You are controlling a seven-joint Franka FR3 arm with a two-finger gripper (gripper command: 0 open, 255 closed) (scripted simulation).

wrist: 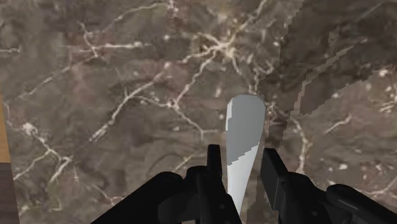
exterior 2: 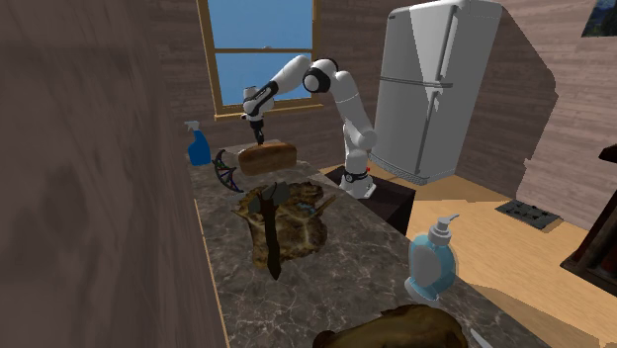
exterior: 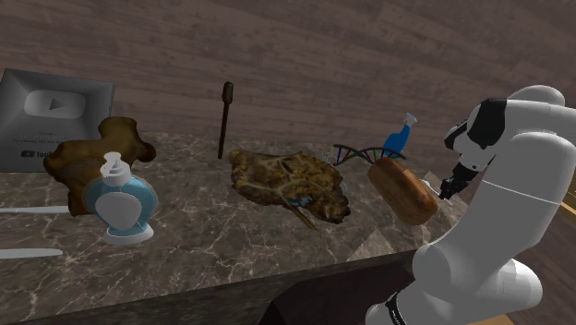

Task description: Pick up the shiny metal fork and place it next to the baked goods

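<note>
Between the two open black fingers of the pincer (wrist: 243,153): the fork (wrist: 247,118), drawn pale grey rather than shiny. Clear of the fingers on both edges, as far as the wrist view allows judging. Past the fingertips, a rounded end of the fork jutting out; prongs not to be made out. Farther out beyond the fingertips, the dark veined marble counter (wrist: 114,95), with the fork lying on it.

Just below the pincer and a little to one side: the brown loaf (exterior: 406,192), taken here as the baked goods of the task, lying on the counter. Beyond the loaf from the pincer: a blue spray bottle (exterior: 399,138). Much farther from the pincer, along the counter: a rumpled brown heap (exterior: 291,183) and a pale blue dispenser bottle (exterior: 120,198).

Stage reached, by judgement: fork on the surface and not in the grip.
</note>
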